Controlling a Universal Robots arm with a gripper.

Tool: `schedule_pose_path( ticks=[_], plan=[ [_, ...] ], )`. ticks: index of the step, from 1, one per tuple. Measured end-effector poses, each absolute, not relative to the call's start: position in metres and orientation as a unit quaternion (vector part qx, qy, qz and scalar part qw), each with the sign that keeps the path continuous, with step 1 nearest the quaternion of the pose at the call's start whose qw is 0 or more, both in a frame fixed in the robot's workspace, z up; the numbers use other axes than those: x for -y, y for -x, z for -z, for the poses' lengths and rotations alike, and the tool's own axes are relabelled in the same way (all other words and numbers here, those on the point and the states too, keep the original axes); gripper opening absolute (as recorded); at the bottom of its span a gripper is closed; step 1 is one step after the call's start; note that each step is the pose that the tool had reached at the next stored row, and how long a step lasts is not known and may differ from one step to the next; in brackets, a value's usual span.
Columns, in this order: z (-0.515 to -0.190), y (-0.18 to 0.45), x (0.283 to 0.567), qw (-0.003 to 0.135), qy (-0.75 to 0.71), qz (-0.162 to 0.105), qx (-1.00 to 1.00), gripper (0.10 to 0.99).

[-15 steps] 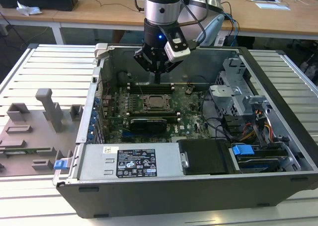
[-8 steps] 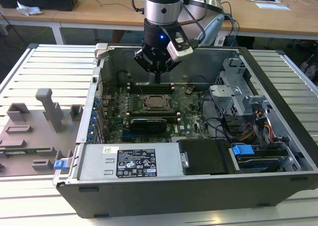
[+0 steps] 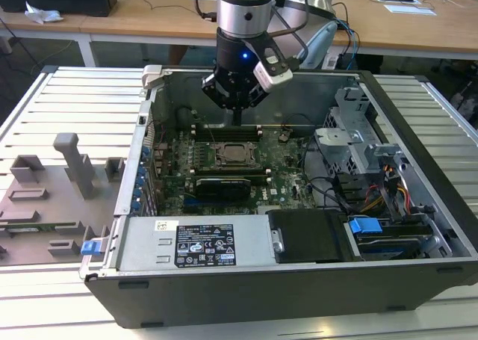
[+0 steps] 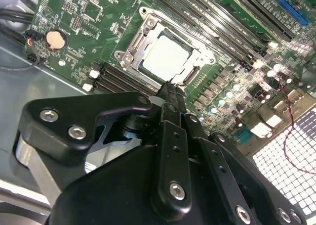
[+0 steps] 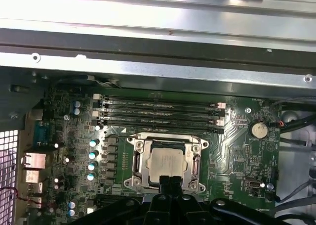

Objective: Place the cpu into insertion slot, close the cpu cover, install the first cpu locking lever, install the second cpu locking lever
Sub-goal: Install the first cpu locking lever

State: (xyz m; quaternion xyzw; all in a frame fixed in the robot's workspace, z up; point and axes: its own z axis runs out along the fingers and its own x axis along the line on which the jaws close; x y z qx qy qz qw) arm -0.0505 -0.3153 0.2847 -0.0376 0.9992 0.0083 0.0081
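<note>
The cpu (image 5: 168, 164) lies flat in the insertion slot (image 5: 131, 183) on the green motherboard, its pale silver top facing up; the slot's pin field is hidden beneath it. The cpu cover (image 5: 143, 160) lies down flat around the chip as a silver frame. In the second wrist view the cpu (image 4: 165, 57) and cover (image 4: 142, 33) sit just beyond my gripper (image 4: 169, 89), whose black fingers are shut with nothing between them. The gripper (image 5: 170, 181) hovers at the socket's edge. In the exterior view the gripper (image 3: 236, 120) hangs above the board, just behind the cpu (image 3: 233, 155).
Long black memory slots (image 5: 158, 113) flank the socket. Grey case walls (image 3: 142, 142) ring the board. A power supply (image 3: 202, 243), drive cage (image 3: 358, 142) and loose cables (image 3: 328, 187) crowd the exterior view's right and front. A grey fixture tray (image 3: 45, 205) lies outside the case.
</note>
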Motion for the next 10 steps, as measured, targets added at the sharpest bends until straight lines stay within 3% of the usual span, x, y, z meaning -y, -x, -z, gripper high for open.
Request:
schedule_pose_path(
  ticks=[10],
  plan=[
    [-0.2848, 0.0544, 0.3154, 0.008, 0.086, -0.009, -0.996, 0.106]
  ],
)
